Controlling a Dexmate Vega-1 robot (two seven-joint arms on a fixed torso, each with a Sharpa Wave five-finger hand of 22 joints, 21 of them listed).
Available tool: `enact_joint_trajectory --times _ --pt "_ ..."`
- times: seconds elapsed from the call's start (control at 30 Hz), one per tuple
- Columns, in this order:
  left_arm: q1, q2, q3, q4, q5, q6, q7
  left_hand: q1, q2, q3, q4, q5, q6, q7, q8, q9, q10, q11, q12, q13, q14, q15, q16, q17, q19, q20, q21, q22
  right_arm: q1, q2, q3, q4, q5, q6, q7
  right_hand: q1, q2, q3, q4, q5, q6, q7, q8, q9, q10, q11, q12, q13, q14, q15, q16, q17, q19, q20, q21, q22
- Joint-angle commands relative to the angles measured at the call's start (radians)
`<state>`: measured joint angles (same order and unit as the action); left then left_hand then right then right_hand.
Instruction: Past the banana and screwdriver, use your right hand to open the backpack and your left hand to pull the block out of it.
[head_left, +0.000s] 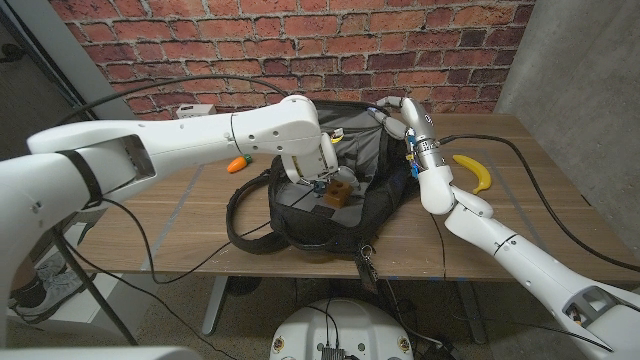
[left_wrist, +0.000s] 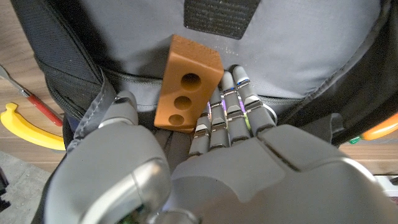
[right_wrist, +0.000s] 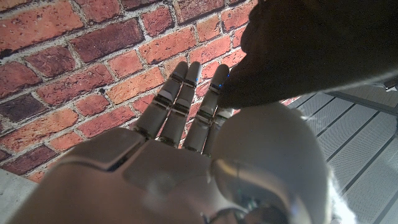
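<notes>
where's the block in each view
Head view: the block sits mid-picture inside the open backpack, at the left hand.
Left wrist view: centre, against the backpack's grey lining, between that hand's fingers and thumb.
Right wrist view: not in it.
Shared landmark: the backpack.
</notes>
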<state>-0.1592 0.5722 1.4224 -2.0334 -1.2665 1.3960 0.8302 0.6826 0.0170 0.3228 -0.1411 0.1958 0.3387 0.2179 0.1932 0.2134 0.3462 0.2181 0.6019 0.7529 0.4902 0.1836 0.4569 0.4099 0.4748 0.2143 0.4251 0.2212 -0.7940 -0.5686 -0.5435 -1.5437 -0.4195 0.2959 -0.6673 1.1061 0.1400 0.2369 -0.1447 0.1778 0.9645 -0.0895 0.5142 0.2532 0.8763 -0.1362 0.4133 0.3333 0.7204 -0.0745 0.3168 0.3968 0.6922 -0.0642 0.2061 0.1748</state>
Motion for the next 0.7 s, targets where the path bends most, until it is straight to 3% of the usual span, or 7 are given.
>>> enact_joint_trajectory --times 0.03,0.13,0.2,0.3,0.33,0.47,0.7 --pt "-0.075 -0.081 0.105 0.085 -0.078 0.000 0.053 0.031 0.005 0.014 -0.013 0.004 -0.006 0.001 0.006 0.003 -0.004 -0.002 -0.001 0.016 0.001 0.002 0.004 0.008 -0.003 -0.001 0.002 0.007 0.001 0.012 0.004 0.044 0.018 0.048 -0.023 0.007 0.015 -0.001 0.000 0.006 0.003 -0.006 0.004 0.002 0.004 0.004 -0.005 0.001 0.010 -0.156 -0.004 0.005 -0.001 -0.099 0.006 0.003" --pt "-0.096 -0.097 0.131 0.099 -0.126 0.000 0.103 0.172 0.039 0.073 -0.025 0.043 0.046 0.002 0.015 0.016 0.030 -0.003 0.038 0.047 0.049 -0.021 0.046 0.030 0.028 0.000 0.030 0.013 0.001 0.015 0.005 0.049 0.022 0.053 -0.024 0.008 0.015 -0.001 0.000 0.006 0.004 -0.006 0.005 0.002 0.006 0.003 -0.004 0.002 0.010 -0.157 -0.004 0.005 -0.001 -0.099 0.006 0.003" --pt "-0.091 -0.101 0.138 0.096 -0.184 0.000 0.227 0.274 0.070 0.112 -0.034 0.060 0.100 0.002 0.029 0.031 0.085 -0.025 0.084 0.072 0.107 -0.073 0.091 0.056 0.072 -0.001 0.072 0.025 0.000 0.017 0.007 0.051 0.024 0.055 -0.027 0.008 0.016 -0.001 0.000 0.006 0.002 -0.004 0.005 0.002 0.001 0.002 -0.006 0.002 0.011 -0.157 -0.004 0.006 -0.002 -0.100 0.006 0.003" --pt "-0.116 -0.103 0.180 0.076 -0.189 0.000 0.287 0.387 0.091 0.144 -0.046 0.068 0.167 0.001 0.047 0.051 0.146 -0.074 0.135 0.099 0.181 -0.137 0.153 0.095 0.142 -0.044 0.133 0.041 -0.001 0.015 0.007 0.046 0.021 0.050 -0.024 0.007 0.016 -0.002 0.001 0.006 0.001 -0.005 0.005 0.002 0.000 0.003 -0.006 0.002 0.011 -0.155 -0.004 0.007 -0.002 -0.099 0.006 0.003" --pt "-0.120 -0.098 0.188 0.061 -0.171 0.000 0.287 0.438 0.098 0.158 -0.046 0.067 0.211 0.000 0.063 0.065 0.184 -0.096 0.161 0.112 0.214 -0.174 0.174 0.108 0.189 -0.080 0.174 0.052 -0.002 0.016 0.007 0.043 0.021 0.048 -0.024 0.007 0.016 -0.002 0.001 0.006 0.002 -0.006 0.005 0.003 0.000 0.002 -0.007 0.003 0.011 -0.156 -0.004 0.007 -0.001 -0.099 0.006 0.003" --pt "-0.102 -0.061 0.188 -0.017 -0.069 0.000 0.287 0.517 0.100 0.179 -0.045 0.054 0.313 -0.005 0.101 0.104 0.290 -0.165 0.208 0.111 0.316 -0.259 0.202 0.119 0.246 -0.140 0.243 0.062 -0.006 0.017 0.008 0.031 0.020 0.038 -0.019 0.007 0.016 -0.003 0.001 0.006 0.003 -0.007 0.006 0.002 0.002 0.003 -0.007 0.002 0.012 -0.156 -0.005 0.008 -0.001 -0.099 0.006 0.003" --pt "-0.067 -0.018 0.156 -0.074 -0.016 0.000 0.287 0.551 0.103 0.190 -0.038 0.041 0.376 -0.019 0.128 0.133 0.348 -0.195 0.225 0.100 0.380 -0.278 0.211 0.124 0.275 -0.168 0.288 0.066 -0.006 0.022 0.004 0.018 0.013 0.028 -0.017 0.007 0.016 -0.003 0.001 0.006 0.003 -0.007 0.006 0.002 0.004 0.002 -0.006 0.003 0.013 -0.156 -0.006 0.009 -0.001 -0.099 0.006 0.003"
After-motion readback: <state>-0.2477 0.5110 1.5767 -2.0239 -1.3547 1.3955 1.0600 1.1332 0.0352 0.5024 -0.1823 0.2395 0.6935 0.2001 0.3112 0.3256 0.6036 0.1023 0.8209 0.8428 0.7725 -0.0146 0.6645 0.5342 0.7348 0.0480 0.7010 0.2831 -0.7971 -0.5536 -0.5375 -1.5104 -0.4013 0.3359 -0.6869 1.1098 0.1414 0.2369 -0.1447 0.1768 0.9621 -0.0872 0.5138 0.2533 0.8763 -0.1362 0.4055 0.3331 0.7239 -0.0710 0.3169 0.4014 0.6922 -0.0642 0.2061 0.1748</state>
